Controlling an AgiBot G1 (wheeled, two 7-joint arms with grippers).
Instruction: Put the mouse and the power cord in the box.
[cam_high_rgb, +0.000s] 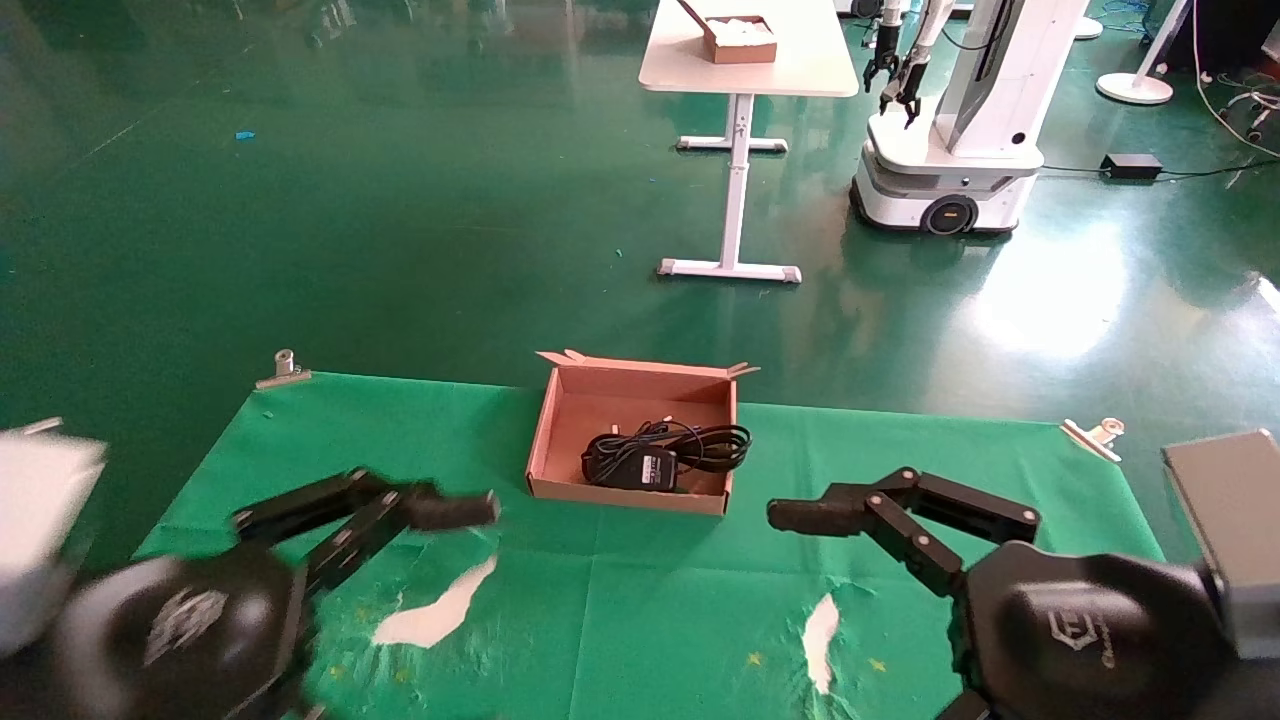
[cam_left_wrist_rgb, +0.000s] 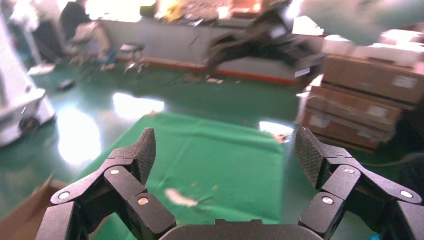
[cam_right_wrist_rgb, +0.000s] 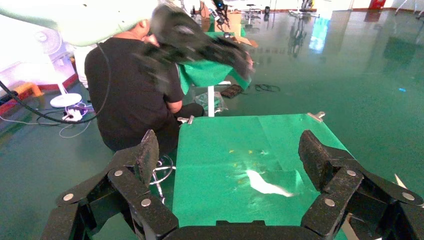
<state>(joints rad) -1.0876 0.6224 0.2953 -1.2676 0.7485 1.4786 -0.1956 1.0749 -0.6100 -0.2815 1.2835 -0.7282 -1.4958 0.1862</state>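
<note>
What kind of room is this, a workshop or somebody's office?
Probably a robotics lab or test hall: a glossy green floor, another wheeled robot beside a white table, and a cloth-covered workbench for practice tasks.

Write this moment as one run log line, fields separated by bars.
power cord in box | left gripper open | right gripper open, empty

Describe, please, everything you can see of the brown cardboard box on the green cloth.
The box is a shallow, open-topped tray of plain brown cardboard with low walls and small flaps sticking out at its two far corners. It sits flat on the green cloth, near the table's far edge and about midway between the two grippers, neither of which touches it. Inside lies the power cord, a black coil with a chunky plug block bearing a pale label, resting toward the near right part of the floor.
</note>
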